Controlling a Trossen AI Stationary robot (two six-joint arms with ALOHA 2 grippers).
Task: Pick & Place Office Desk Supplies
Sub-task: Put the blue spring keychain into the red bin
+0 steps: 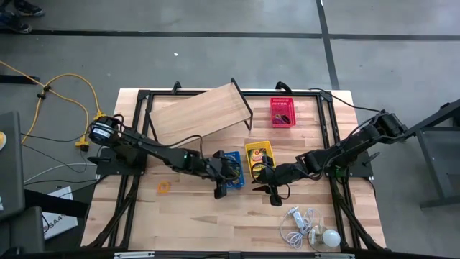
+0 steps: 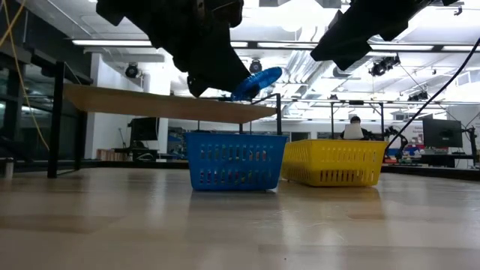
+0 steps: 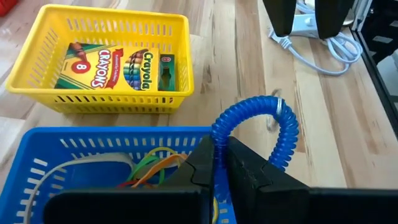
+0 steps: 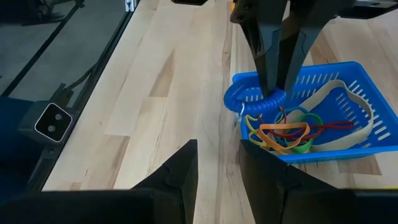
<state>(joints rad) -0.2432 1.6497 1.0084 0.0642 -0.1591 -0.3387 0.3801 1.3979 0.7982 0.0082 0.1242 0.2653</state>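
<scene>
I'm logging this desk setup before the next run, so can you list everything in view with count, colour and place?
Blue basket: one, table centre, holding rubber bands in tan, orange, green, red, blue.
Yellow basket: one, right of the blue one, holding a crayon box.
Red basket: one, far side.
Coil loop: one, blue, held above the blue basket's rim.
Wooden board: one, light, far left.
Bulb with cord: one, white, near right.
Orange ring: one, near left.
Left gripper: jaws shut on the coil.
Right gripper: jaws open, near the yellow basket.
</scene>
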